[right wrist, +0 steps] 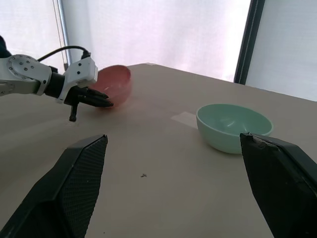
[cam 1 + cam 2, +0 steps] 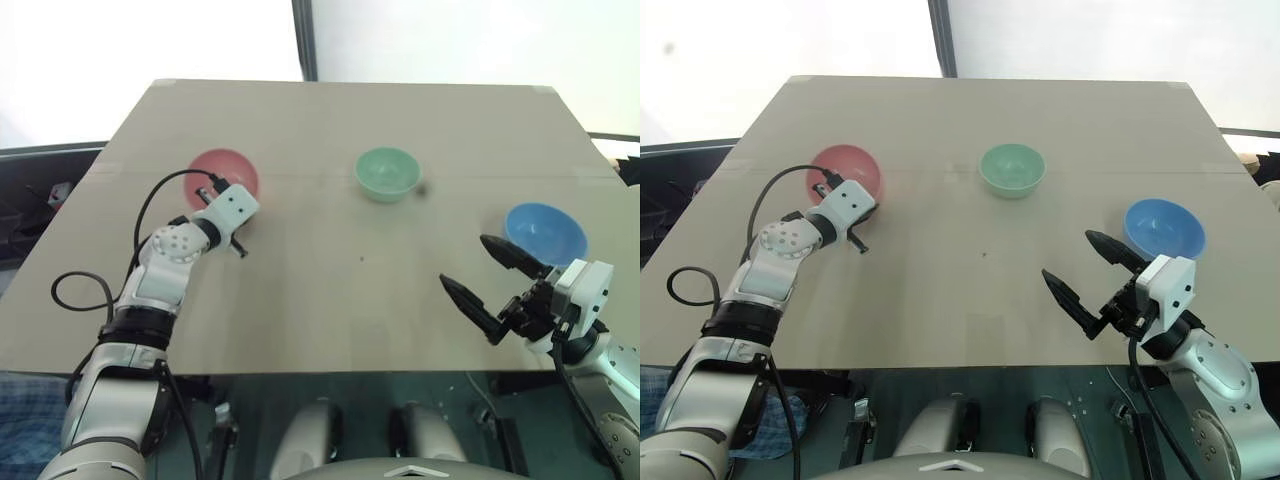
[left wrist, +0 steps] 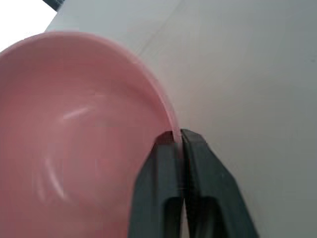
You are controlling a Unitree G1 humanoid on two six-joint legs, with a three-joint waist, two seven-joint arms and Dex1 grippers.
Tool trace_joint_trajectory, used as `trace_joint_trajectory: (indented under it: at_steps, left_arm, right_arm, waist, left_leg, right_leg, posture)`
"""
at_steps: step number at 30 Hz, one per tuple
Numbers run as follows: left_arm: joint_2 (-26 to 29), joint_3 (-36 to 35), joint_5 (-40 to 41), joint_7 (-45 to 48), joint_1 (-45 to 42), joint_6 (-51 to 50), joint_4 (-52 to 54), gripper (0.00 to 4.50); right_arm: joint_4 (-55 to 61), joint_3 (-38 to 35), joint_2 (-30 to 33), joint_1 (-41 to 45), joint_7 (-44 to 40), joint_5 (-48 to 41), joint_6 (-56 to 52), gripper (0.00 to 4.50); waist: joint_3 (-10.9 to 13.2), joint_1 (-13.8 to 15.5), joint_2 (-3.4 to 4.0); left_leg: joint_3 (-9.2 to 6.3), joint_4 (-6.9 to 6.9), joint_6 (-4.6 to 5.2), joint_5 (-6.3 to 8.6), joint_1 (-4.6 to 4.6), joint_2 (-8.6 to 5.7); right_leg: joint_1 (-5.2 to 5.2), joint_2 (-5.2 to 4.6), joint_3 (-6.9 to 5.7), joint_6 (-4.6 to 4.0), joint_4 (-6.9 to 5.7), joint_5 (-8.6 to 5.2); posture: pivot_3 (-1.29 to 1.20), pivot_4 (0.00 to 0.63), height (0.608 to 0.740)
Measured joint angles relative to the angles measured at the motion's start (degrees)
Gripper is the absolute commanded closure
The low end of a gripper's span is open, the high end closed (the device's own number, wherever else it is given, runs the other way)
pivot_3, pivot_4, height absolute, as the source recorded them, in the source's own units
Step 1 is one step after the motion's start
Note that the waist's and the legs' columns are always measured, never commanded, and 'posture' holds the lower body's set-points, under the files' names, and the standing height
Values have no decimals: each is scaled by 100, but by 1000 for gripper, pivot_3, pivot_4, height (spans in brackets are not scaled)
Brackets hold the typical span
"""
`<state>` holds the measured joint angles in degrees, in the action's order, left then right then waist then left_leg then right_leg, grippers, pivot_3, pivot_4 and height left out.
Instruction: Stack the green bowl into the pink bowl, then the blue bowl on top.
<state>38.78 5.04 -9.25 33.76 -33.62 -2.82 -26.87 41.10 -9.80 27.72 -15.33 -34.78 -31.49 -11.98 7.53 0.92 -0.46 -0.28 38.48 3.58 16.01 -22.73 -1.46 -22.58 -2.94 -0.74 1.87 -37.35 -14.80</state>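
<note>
Green bowl (image 2: 387,173): upright on the tan table (image 2: 330,300), at about twelve o'clock from the table's middle, apart from both other bowls and from both claws.
Pink bowl (image 2: 225,172): at about ten o'clock on the table, well left of the green bowl.
Blue bowl (image 2: 545,232): at about three o'clock, near the right edge, upright.
Left gripper (image 3: 179,142): pinched closed on the pink bowl's rim, one black finger inside the wall and one outside.
Right gripper (image 2: 490,288): fingers spread wide with nothing between them, just beside the blue bowl at its seven o'clock, not touching it.
Head views: give the whole layout, all three bowls separate, but the left wrist covers the pinch itself.
Left wrist view: shows the grip close up, the thin pink rim caught between the finger pads.
Right wrist view: looks level across the table, so the green bowl's outer wall and the left gripper at the pink bowl's side appear in profile.
</note>
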Motion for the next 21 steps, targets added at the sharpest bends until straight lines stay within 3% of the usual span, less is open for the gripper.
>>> trace_joint_trajectory:
  at_steps: [7,15,21]
  left_arm:
    - [-111,-3,346,674,-153,228,-21,4435]
    - [-76,486,1551,2825,210,807,2243,4435]
    - [276,976,1743,4032,530,1227,2979,4435]
  right_arm:
    - [-121,1,0,16,-14,51,23,0]
    - [-170,12,-2,104,-43,97,85,0]
    - [-176,44,-9,172,-12,132,98,0]
  waist:
    - [0,2,-1]
    - [0,-53,0]
    - [0,-19,1]
  left_leg:
    - [1,6,1,0,-1,-1]
    - [7,3,-1,-1,4,3]
    - [7,12,16,8,12,6]
  right_leg:
    - [0,0,0,0,-6,0]
    - [-1,2,8,-2,-4,-1]
    - [1,5,7,-4,-26,-3]
  posture:
    - [0,150,740]
    - [0,150,740]
    - [0,150,740]
